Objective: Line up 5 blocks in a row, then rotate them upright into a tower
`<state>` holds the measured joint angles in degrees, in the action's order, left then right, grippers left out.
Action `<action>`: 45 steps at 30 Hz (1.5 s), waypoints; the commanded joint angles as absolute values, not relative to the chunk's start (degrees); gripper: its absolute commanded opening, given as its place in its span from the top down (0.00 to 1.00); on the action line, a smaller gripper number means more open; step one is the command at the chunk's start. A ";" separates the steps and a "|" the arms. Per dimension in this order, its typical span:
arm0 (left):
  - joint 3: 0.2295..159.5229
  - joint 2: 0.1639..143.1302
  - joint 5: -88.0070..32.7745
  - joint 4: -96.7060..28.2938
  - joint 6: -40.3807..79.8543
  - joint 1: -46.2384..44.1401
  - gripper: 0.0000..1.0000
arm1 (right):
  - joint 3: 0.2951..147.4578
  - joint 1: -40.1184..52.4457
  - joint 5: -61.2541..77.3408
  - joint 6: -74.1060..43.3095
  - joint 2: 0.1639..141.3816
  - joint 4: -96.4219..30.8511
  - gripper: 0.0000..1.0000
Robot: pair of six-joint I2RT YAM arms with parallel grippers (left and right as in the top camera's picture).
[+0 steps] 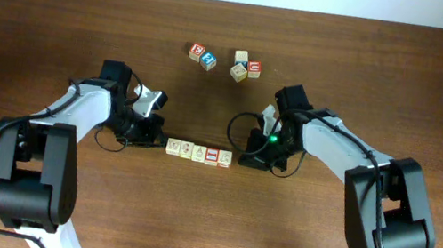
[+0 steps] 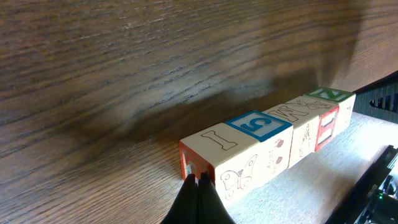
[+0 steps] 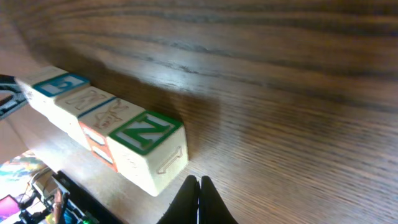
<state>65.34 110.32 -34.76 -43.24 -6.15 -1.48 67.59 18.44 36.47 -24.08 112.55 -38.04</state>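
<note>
Midway between the side edges of the desk (image 1: 350, 55), five blocks (image 1: 199, 153) form a row between the left claw (image 1: 156, 138) and right claw (image 1: 245, 157), both clenched empty.

Left arm (image 1: 80, 109) and right arm (image 1: 335, 147) show white shells, black joints, black cables (image 1: 233, 124), one green light (image 1: 273, 138).

The left arm (image 1: 84, 110) is extended inward from 9 o'clock, the right arm (image 1: 335, 147) from 3 o'clock; the jaws of both are closed tight.
</note>
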 commanded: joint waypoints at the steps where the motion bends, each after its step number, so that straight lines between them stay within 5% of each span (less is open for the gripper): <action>1: 65.08 110.69 -36.25 -43.07 -5.63 -1.32 1.00 | 67.40 19.14 38.02 -24.49 112.99 -37.65 0.96; 45: 65.08 110.69 -36.29 -43.57 -5.63 -1.32 1.00 | 67.42 20.73 44.01 -16.93 112.36 -33.52 0.95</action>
